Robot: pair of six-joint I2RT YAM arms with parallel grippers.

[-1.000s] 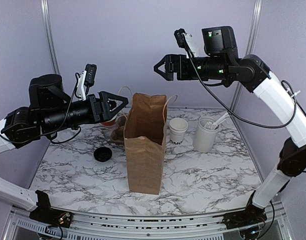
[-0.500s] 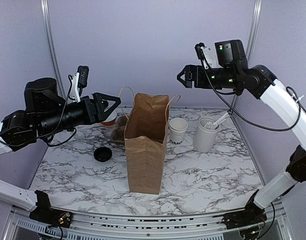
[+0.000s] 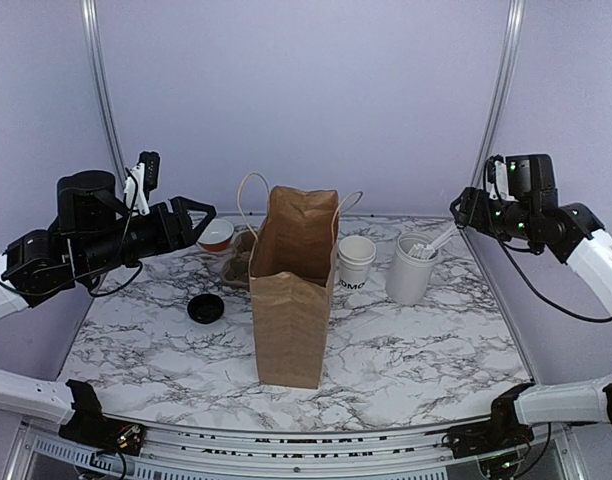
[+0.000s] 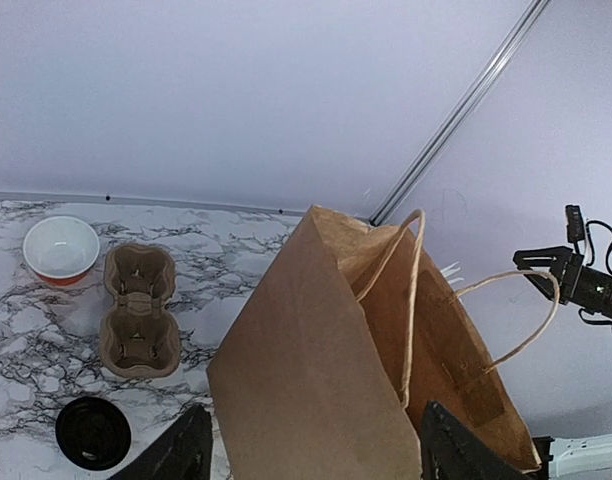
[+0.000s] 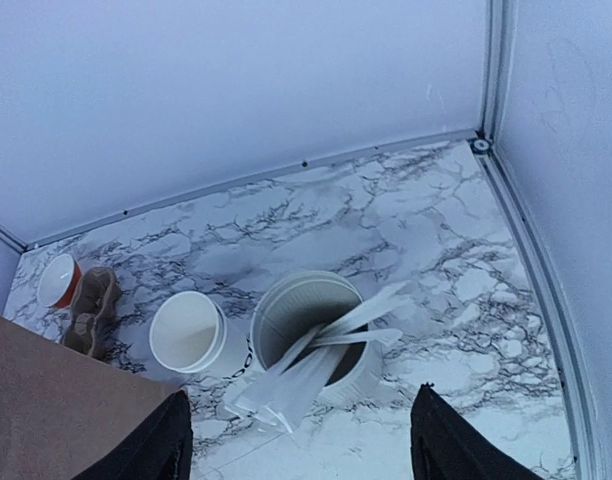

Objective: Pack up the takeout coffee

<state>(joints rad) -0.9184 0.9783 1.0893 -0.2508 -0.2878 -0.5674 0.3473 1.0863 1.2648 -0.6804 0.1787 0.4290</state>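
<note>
- Right of paper bag: cup, upright; right gripper nearer, jaws spread, empty.
- Left of paper bag: lid, flat; left gripper nearer, jaws spread, empty.

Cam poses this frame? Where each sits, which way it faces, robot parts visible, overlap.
Top external: high behind the robot, facing the back wall; shows left end effector and right end effector.
Left wrist: raised at left, looking rightward and down at the paper bag; own fingertips at bottom.
Right wrist: raised at right, looking down at the utensil tub; own fingertips at bottom.
Shared: both wrist views show the cup carrier and red bowl.
</note>
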